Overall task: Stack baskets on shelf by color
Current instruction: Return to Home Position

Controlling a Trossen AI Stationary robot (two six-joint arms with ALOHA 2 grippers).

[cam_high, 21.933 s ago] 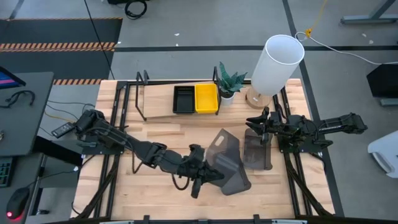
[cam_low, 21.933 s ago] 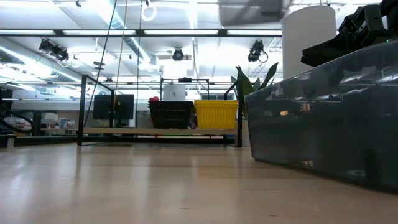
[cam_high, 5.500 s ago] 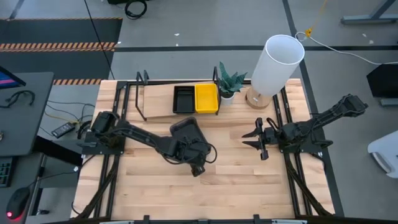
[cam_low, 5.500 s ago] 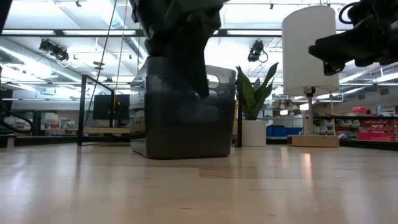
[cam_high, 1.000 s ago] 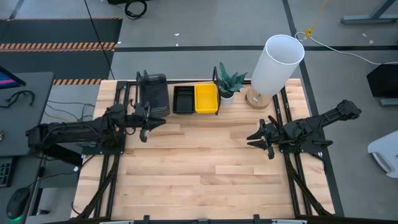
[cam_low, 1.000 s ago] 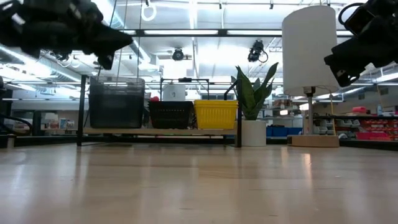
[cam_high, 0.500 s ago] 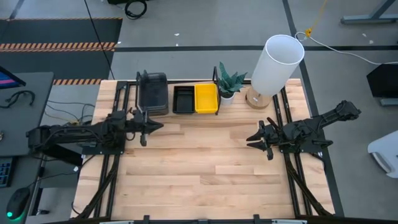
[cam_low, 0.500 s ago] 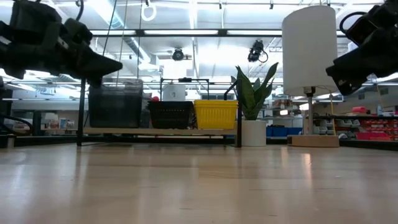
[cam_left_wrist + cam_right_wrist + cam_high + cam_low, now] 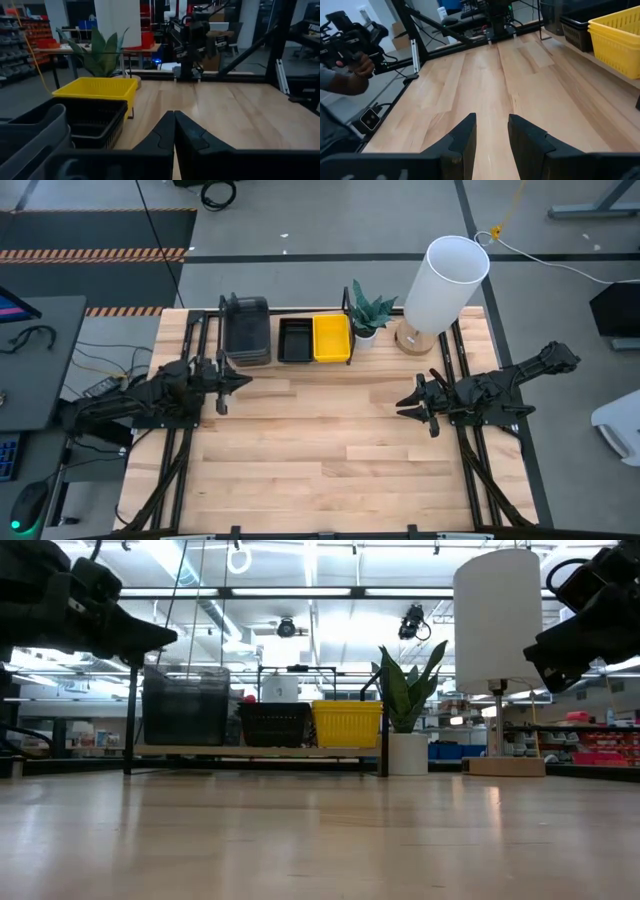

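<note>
On the shelf (image 9: 300,360) at the table's far side stand a stack of dark grey baskets (image 9: 247,330), a black basket (image 9: 295,340) and a yellow basket (image 9: 332,338), side by side on their bottoms. The low view shows the grey baskets (image 9: 186,705), the black one (image 9: 275,724) and the yellow one (image 9: 347,723) in a row. My left gripper (image 9: 232,383) hangs shut and empty near the table's left edge, just in front of the shelf. My right gripper (image 9: 405,402) waits open above the table's right part, holding nothing.
A tall white lamp (image 9: 445,280) and a potted plant (image 9: 368,310) stand at the far right beside the shelf. Bare wood stretches across the middle and near part of the table (image 9: 330,460). A person's hand (image 9: 350,80) shows beyond the table's near side.
My left gripper has moved from the middle of the table toward the shelf and the table's left edge and has sunk, and its fingers are shut as before. The grey baskets have gone from the table onto the shelf; the black and yellow baskets have stayed where they were.
</note>
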